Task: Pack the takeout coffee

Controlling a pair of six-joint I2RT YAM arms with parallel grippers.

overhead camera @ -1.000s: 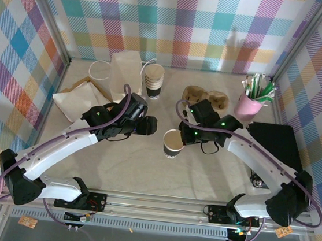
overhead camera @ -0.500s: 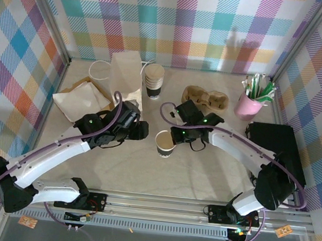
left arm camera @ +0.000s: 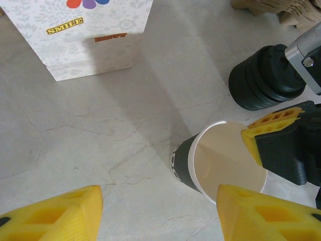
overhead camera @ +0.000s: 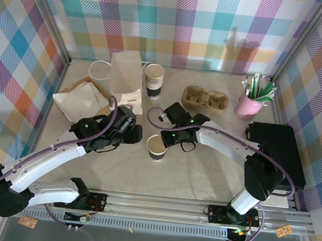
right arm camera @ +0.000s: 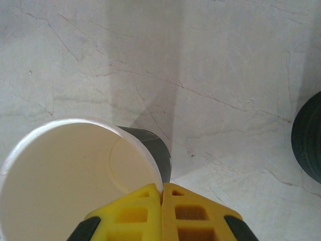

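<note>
The takeout coffee cup [overhead camera: 157, 147] stands on the table, cream with a black lower band. It has no lid, and its inside [right arm camera: 75, 170] looks empty. My right gripper [overhead camera: 166, 142] is shut on the cup's rim, one finger inside the wall and one outside [right arm camera: 162, 193]. In the left wrist view the cup [left arm camera: 225, 165] is ahead and to the right. My left gripper [left arm camera: 159, 206] is open with bare table between its yellow fingers. It hovers just left of the cup [overhead camera: 137, 134].
A squat black part of my right arm hangs behind the cup. A white paper bag [overhead camera: 125, 73], a stack of lidless cups [overhead camera: 153, 80] and a cardboard cup carrier [overhead camera: 205, 98] stand at the back. Flat bags [overhead camera: 82, 97] lie left, a pink stirrer cup [overhead camera: 251, 99] and black box [overhead camera: 277, 145] right.
My right gripper has carried the cup leftward and toward the near edge. The left gripper has drawn back to the left, staying open.
</note>
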